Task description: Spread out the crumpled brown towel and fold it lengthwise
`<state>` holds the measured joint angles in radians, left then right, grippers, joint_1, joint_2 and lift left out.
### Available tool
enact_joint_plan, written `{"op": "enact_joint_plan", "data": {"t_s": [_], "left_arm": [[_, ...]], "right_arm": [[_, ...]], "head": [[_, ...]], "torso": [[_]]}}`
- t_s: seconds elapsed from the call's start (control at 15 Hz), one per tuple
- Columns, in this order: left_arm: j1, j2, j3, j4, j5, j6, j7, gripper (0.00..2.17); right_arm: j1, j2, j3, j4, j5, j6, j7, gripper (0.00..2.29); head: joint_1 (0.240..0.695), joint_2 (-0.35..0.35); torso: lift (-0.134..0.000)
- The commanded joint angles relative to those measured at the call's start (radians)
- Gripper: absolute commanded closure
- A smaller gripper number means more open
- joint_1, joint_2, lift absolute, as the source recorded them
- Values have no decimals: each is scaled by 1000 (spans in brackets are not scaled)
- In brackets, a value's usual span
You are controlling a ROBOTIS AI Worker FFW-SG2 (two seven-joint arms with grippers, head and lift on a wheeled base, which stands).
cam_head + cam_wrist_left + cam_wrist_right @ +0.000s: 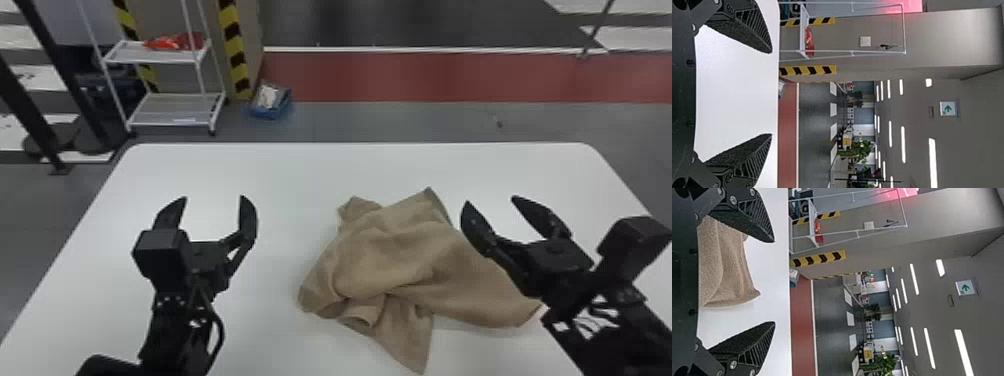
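Left claw [214, 198] and right claw [490, 201] gape wide, the brown towel [395, 250] (quite crumpled) lying on the table [300, 170].

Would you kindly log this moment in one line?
crumpled brown cloth towel on white table; black left gripper open, empty; black right gripper open, empty

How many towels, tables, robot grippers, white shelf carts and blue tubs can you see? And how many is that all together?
Table: 1, white
Towel: 1, brown and crumpled
Grippers: 2, left gripper and right gripper, fingers open
Shelf cart: 1, white
Tub: 1, blue, on the floor
Total: 6
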<state>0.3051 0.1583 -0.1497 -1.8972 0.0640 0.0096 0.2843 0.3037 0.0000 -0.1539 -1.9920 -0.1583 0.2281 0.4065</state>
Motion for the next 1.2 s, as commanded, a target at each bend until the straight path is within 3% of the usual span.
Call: {"op": "enact_joint_plan", "data": {"t_s": [0.0, 1.13], "left_arm": [[-17, -5, -10, 1, -7, 8, 0, 137], [-9, 9, -33, -19, -20, -1, 3, 140]], "right_arm": [[-17, 1, -1, 4, 2, 14, 0, 154], [17, 1, 1, -22, -26, 4, 3, 194]], "head": [[695, 9], [695, -7]], "torso": [[-124], [-124]]}}
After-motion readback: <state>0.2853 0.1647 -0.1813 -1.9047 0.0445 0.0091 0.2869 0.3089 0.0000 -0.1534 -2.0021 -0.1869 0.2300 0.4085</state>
